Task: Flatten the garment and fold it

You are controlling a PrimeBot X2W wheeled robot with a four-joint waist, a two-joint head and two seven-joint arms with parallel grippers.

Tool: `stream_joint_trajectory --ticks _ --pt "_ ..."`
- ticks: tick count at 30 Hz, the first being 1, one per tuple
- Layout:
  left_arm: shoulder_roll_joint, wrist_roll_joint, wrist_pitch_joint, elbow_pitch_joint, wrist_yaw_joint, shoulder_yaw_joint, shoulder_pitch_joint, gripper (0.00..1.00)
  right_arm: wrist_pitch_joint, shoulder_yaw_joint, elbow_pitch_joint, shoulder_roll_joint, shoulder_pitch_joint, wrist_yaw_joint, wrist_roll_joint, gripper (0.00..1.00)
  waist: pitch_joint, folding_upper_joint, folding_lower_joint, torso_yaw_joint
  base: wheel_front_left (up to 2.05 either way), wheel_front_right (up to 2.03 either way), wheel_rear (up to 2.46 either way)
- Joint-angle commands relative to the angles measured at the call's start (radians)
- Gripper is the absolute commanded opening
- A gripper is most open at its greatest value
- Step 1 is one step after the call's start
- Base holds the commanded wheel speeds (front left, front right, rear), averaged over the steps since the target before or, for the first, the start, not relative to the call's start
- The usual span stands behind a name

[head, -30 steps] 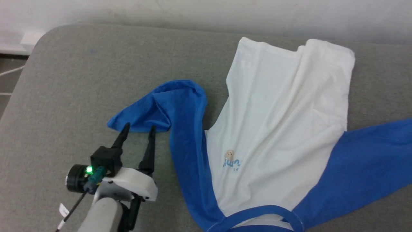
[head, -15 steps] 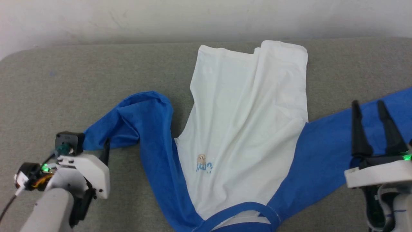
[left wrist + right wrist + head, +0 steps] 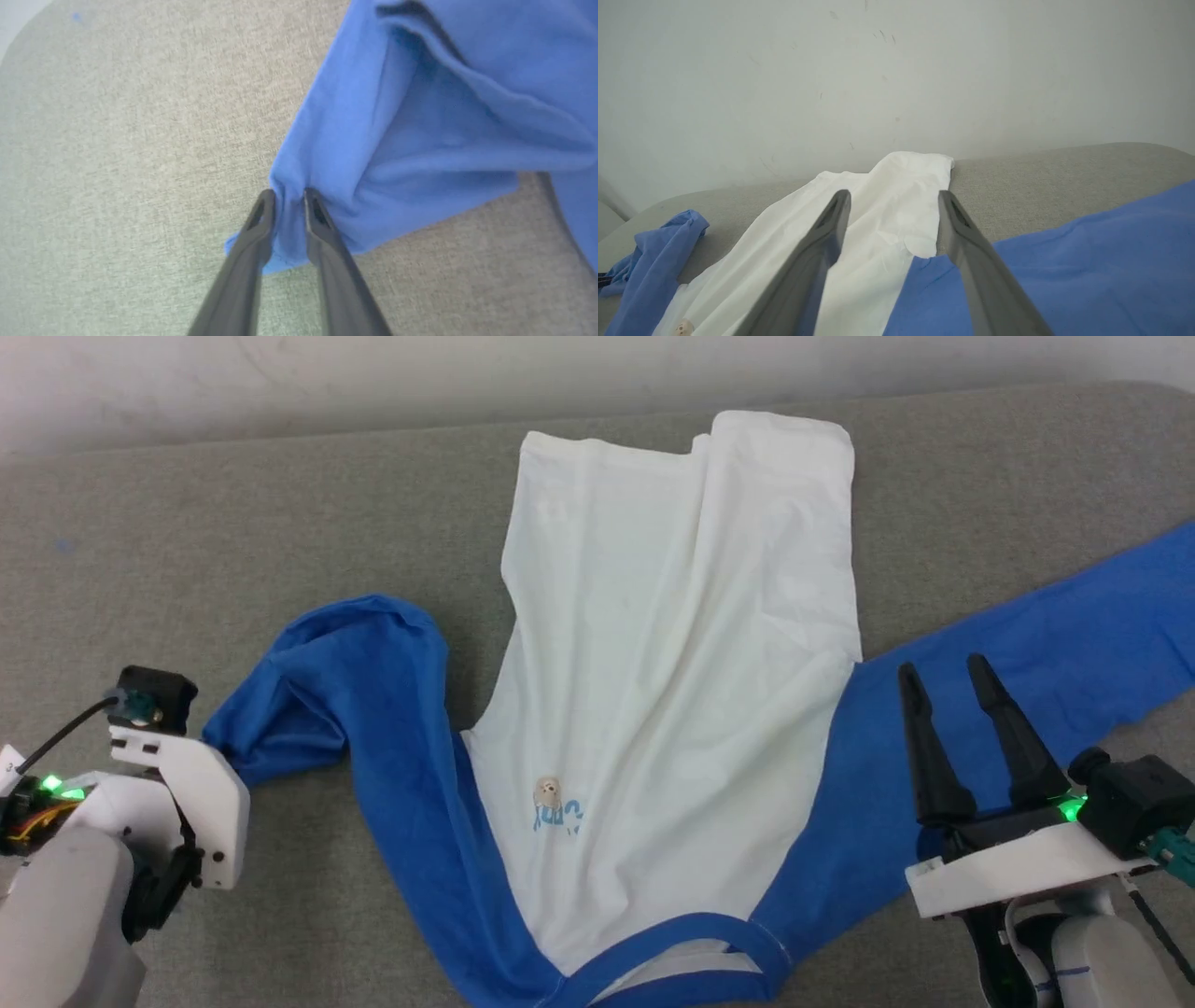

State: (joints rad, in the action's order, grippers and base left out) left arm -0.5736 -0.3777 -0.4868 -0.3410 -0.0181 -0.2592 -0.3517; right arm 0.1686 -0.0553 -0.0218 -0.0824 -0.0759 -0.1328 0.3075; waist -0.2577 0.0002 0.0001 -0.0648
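Left gripper (image 3: 286, 198), spread a second ago, now pinches the cuff of the bunched blue sleeve (image 3: 317, 700), and the right gripper (image 3: 938, 667) has arrived, spread above the other sleeve (image 3: 1027, 625), so the garment (image 3: 672, 616), print-up on the grey worktop (image 3: 187, 523), looks set for stretching flat.

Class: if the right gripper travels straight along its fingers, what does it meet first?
Likely the pale wall: the right gripper points almost level, above the white shirt with blue sleeves on the grey padded surface. Height is hard to judge.
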Motion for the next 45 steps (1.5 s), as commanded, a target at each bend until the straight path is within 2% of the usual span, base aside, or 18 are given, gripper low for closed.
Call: stream_joint_trajectory --ticks 1,7,11,13,16,21,26,33,35,39,45 --pt "-0.016 0.02 0.023 -0.014 0.014 0.0 -0.006 0.0 0.006 -0.003 0.008 0.005 0.007 0.002 -0.007 1.0 0.008 -0.0002 -0.0001 -0.002 0.0 0.0 0.0" --pt "-0.063 0.091 0.14 0.053 0.062 0.019 -0.06 0.0 0.004 -0.005 0.027 0.008 0.02 0.002 -0.019 1.0 0.062 -0.0002 -0.0001 -0.002 0.0 0.0 0.0" --pt "-0.11 0.133 0.159 0.094 0.067 0.023 -0.124 0.0 -0.002 -0.013 0.025 0.012 0.019 0.002 -0.026 1.0 0.076 -0.0002 -0.0001 -0.019 0.0 0.0 0.0" --pt "-0.134 0.149 0.147 0.102 0.053 0.017 -0.171 0.0 -0.004 -0.02 0.018 0.013 0.013 0.002 -0.029 1.0 0.066 -0.0002 -0.0001 -0.037 0.0 0.0 0.0" --pt "-0.161 0.174 0.111 0.095 0.009 -0.011 -0.258 0.0 -0.003 -0.032 0.01 0.016 -0.002 0.002 -0.029 1.0 0.035 -0.0002 -0.0001 -0.072 0.0 0.0 0.0" --pt "-0.175 0.22 0.053 0.04 -0.056 -0.073 -0.414 0.0 0.012 -0.055 0.017 0.023 -0.033 0.002 -0.02 1.0 -0.031 -0.0002 -0.0001 -0.146 0.0 0.0 0.0" --pt "-0.172 0.257 0.05 -0.038 -0.074 -0.106 -0.534 0.0 0.029 -0.075 0.032 0.027 -0.053 0.002 -0.011 1.0 -0.078 -0.0002 -0.0001 -0.197 0.0 0.0 0.0" --pt "-0.167 0.296 0.02 -0.248 -0.093 -0.167 -0.652 0.0 0.054 -0.106 0.049 0.03 -0.084 0.002 -0.002 1.0 -0.143 -0.0002 -0.0001 -0.25 0.0 0.0 0.0" --pt "-0.152 0.295 0.02 -0.295 -0.08 -0.17 -0.657 1.0 0.059 -0.108 0.05 0.031 -0.088 0.002 -0.001 1.0 -0.153 -0.0002 -0.0001 -0.253 0.0 0.0 0.0" --pt "-0.116 0.294 0.095 -0.351 -0.051 -0.176 -0.659 1.0 0.063 -0.104 0.053 0.031 -0.091 0.002 -0.003 1.0 -0.158 -0.0002 -0.0001 -0.241 0.0 0.0 0.0" --pt "-0.052 0.278 0.251 -0.401 -0.025 -0.179 -0.679 1.0 0.047 -0.078 0.066 0.032 -0.09 0.002 -0.014 1.0 -0.11 -0.0002 -0.0001 -0.183 0.0 0.0 0.0"
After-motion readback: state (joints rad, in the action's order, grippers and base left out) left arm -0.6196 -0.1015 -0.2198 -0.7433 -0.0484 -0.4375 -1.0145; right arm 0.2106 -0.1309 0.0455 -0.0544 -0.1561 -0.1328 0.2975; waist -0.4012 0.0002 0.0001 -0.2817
